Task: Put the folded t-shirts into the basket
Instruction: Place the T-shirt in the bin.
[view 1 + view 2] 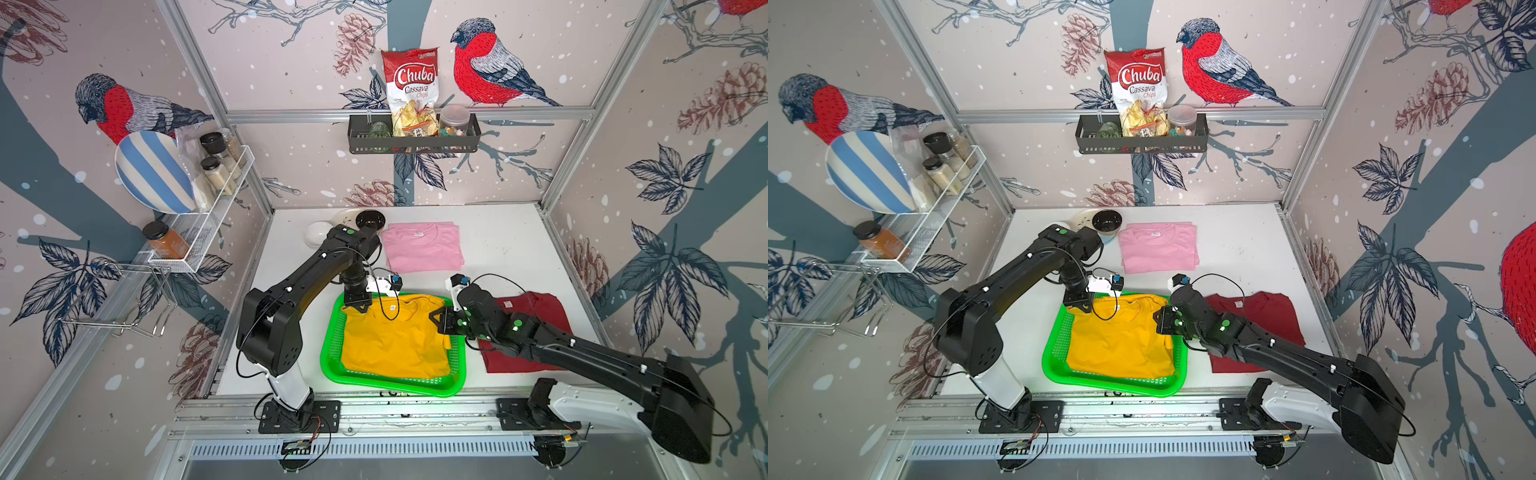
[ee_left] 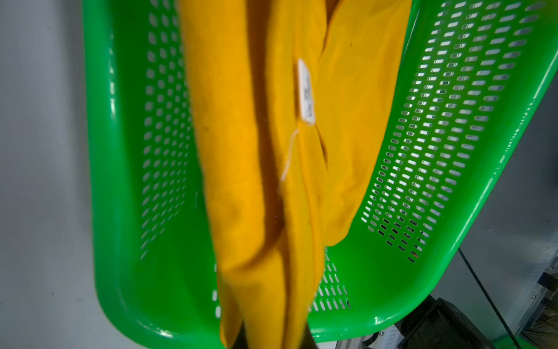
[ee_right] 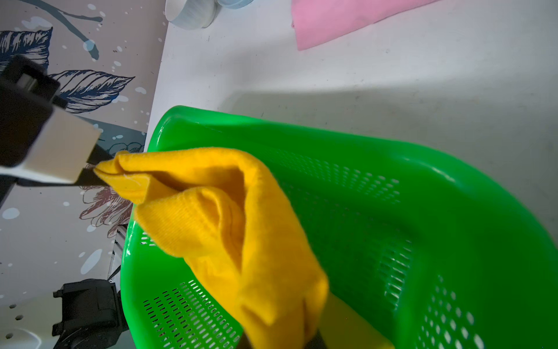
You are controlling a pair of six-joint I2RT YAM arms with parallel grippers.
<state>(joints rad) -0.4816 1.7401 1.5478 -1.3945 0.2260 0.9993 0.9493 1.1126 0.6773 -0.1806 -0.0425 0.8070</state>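
Yellow t-shirt (image 1: pixel 395 340) is pinched tight by left claw (image 1: pixel 359 308) and right claw (image 1: pixel 435 319), over the basket (image 1: pixel 332 345).

1. The yellow shirt (image 1: pixel 395 340) is plain mustard.
2. The basket (image 1: pixel 332 340) is bright green, sides hole-dotted.
3. The pink shirt (image 1: pixel 422 249) is pale.
4. The red shirt (image 1: pixel 536 316) is dark.
5. The plate (image 1: pixel 153 170) is blue-and-white striped.
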